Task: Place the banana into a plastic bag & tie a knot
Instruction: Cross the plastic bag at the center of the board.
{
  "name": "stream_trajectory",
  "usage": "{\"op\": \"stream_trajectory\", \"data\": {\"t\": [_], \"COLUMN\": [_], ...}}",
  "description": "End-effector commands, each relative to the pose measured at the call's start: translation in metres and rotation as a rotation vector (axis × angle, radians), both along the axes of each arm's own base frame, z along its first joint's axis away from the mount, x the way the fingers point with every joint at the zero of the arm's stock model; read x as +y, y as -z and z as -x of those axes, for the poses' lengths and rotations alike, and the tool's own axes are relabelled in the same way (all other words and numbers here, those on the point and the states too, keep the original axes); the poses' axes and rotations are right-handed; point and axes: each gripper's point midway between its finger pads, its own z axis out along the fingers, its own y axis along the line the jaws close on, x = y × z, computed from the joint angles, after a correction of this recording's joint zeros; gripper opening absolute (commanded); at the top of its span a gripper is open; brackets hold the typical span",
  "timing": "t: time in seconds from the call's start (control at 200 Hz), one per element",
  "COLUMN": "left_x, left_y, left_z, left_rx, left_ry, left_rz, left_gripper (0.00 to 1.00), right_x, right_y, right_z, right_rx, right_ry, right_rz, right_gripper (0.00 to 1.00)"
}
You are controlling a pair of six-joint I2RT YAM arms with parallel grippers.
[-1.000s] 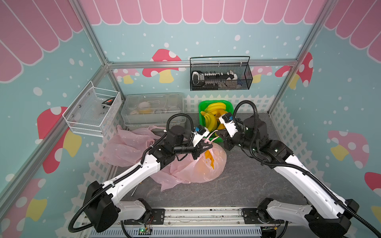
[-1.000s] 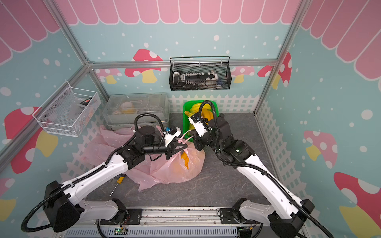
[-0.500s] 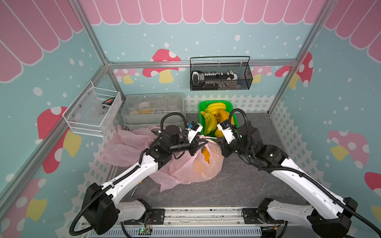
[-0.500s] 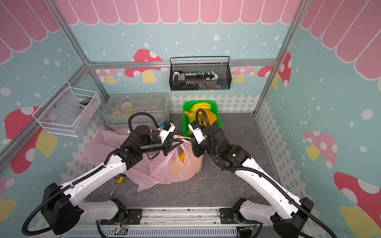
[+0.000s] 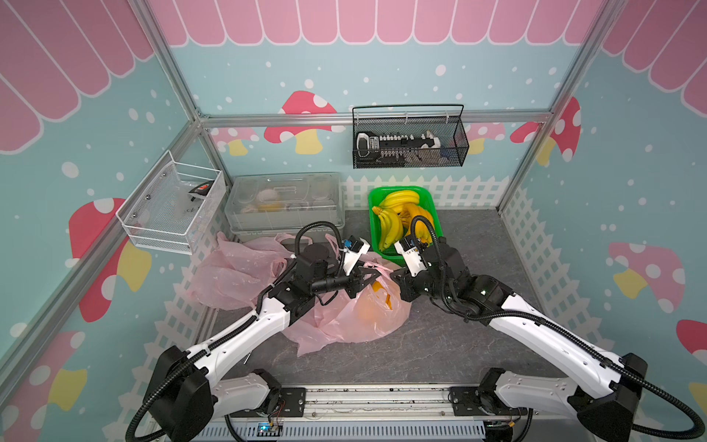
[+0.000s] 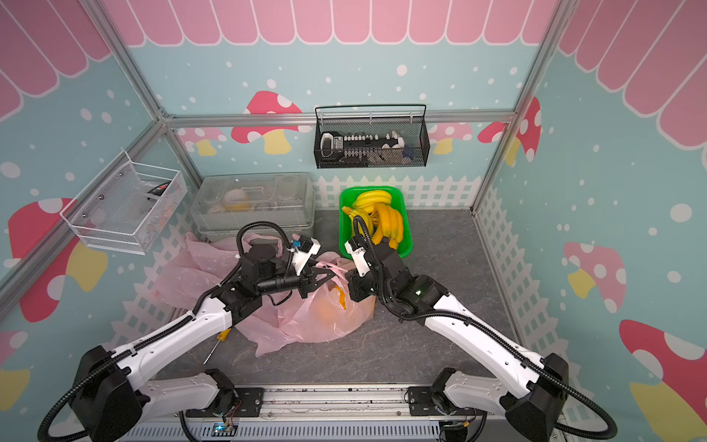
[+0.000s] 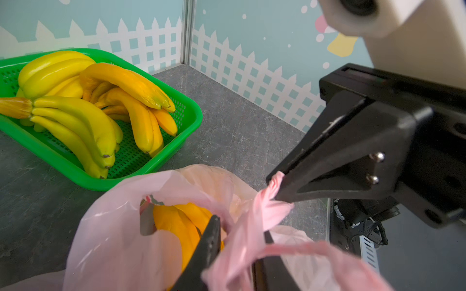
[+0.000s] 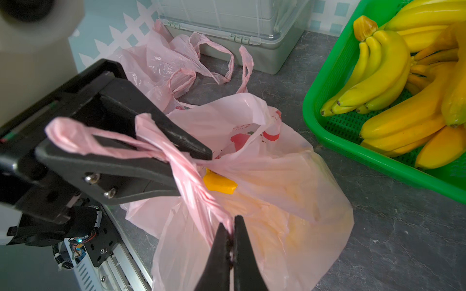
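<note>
The thin pink plastic bag (image 5: 367,317) lies mid-table, near-left of the green plastic basket (image 7: 196,118), with the yellow banana bunch (image 7: 176,221) inside. It looks light, limp and slippery, and is best gripped at the twisted pink handle (image 8: 191,181). The right gripper (image 8: 232,234) pinches that handle. The left gripper (image 8: 194,171) has its jaws narrowly parted around it.

Bright, even light; close wrist-view foregrounds blur.

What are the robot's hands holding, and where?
Right gripper pinches the pink bag's twisted handle. Left gripper is open, other handle loose between its jaws.
</note>
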Motion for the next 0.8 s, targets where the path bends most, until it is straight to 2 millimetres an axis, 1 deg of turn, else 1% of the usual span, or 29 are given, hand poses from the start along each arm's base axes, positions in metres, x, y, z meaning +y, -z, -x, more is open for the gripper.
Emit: {"op": "stream_trajectory", "data": {"t": [0.0,0.09,0.165,0.275,0.41,0.555,0.645,0.796], "left_x": [0.005,0.006,0.005,0.004,0.003,0.003,0.004,0.002], "left_y": [-0.019,-0.022,-0.024,-0.023,-0.021,-0.021,-0.021,-0.022], "left_z": [0.003,0.006,0.006,0.004,-0.003,-0.006,-0.006,-0.003], "left_rx": [-0.066,-0.074,-0.076,-0.060,-0.043,-0.035,-0.034,-0.031], "left_ry": [-0.015,-0.006,-0.002,-0.006,-0.030,-0.043,-0.048,-0.029], "left_rz": [0.058,0.069,0.074,0.076,0.071,0.072,0.073,0.083], "left_gripper": [0.25,0.25,0.25,0.20,0.14,0.10,0.10,0.10], "right_x": [0.007,0.009,0.007,0.004,0.006,0.013,0.018,0.032], "right_y": [-0.005,-0.005,-0.005,-0.008,-0.009,-0.004,0.000,0.008], "right_z": [-0.001,-0.001,-0.003,-0.002,0.006,0.014,0.017,0.017], "right_rx": [-0.005,-0.009,-0.015,-0.027,-0.038,-0.024,-0.006,0.028], "right_ry": [0.005,0.008,0.025,0.039,0.032,0.015,0.003,-0.019], "right_rz": [-0.009,0.005,0.014,0.025,0.054,0.055,0.043,-0.002], "right_gripper": [0.00,0.00,0.00,0.00,0.00,0.00,0.00,0.00]}}
